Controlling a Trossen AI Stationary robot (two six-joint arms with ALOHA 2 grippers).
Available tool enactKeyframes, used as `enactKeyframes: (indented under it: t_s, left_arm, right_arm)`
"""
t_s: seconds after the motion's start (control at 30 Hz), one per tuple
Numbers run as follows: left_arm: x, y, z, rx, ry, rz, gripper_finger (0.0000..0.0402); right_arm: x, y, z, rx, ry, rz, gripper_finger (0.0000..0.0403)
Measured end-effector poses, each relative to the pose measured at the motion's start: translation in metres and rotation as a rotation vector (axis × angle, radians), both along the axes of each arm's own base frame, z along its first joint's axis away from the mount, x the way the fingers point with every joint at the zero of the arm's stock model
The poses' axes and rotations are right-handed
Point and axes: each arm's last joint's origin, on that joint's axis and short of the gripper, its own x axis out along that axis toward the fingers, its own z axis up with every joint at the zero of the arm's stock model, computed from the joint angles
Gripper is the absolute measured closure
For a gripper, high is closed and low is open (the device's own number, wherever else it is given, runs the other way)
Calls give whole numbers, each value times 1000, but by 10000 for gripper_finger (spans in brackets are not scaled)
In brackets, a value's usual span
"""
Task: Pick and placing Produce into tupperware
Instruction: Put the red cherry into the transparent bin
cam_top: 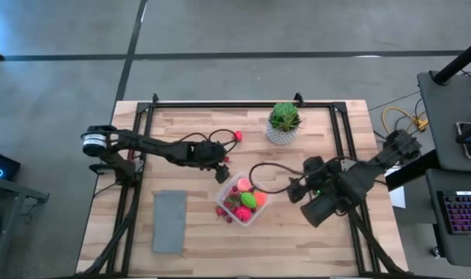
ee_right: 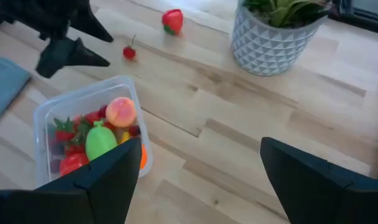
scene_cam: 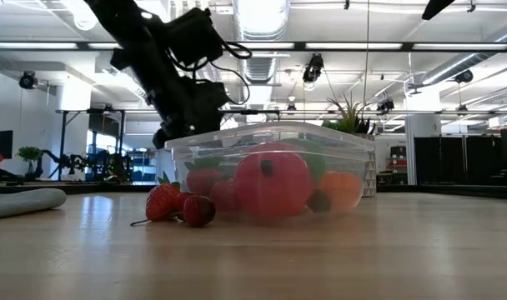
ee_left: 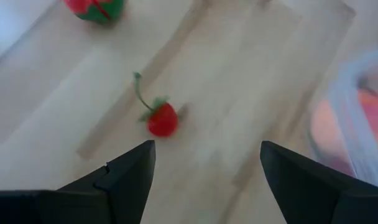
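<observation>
The clear tupperware stands mid-table and holds several produce pieces: a pink one, a bright green one, an orange one and red berries. Three red berries lie on the table against its near left side. A small red cherry and a red strawberry lie on the wood farther back. My left gripper is open and empty. It hovers just left of the box's far corner, with the cherry ahead of it. My right gripper is open and empty, to the right of the box.
A spiky green plant in a white pot stands at the far middle of the table. A flat grey rectangle lies at the near left. A black frame runs along the table's far edge and sides. Bare wood lies near the front.
</observation>
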Motion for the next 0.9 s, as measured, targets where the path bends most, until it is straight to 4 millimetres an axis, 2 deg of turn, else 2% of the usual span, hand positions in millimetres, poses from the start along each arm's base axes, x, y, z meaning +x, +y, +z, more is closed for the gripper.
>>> enactKeyframes:
  t_s: [0.3, 0.5, 0.9]
  left_arm:
    - [-4, 25, -8, 129, 76, -60, 126]
    - [-5, 42, -9, 168, 80, -114, 126]
    - [0, 43, -12, 131, 35, -248, 126]
  right_arm:
    - [-31, -25, 10, -78, -108, -7, 84]
    - [-43, -38, 4, -122, -118, -15, 89]
    - [-56, -47, -12, -89, -147, -101, 86]
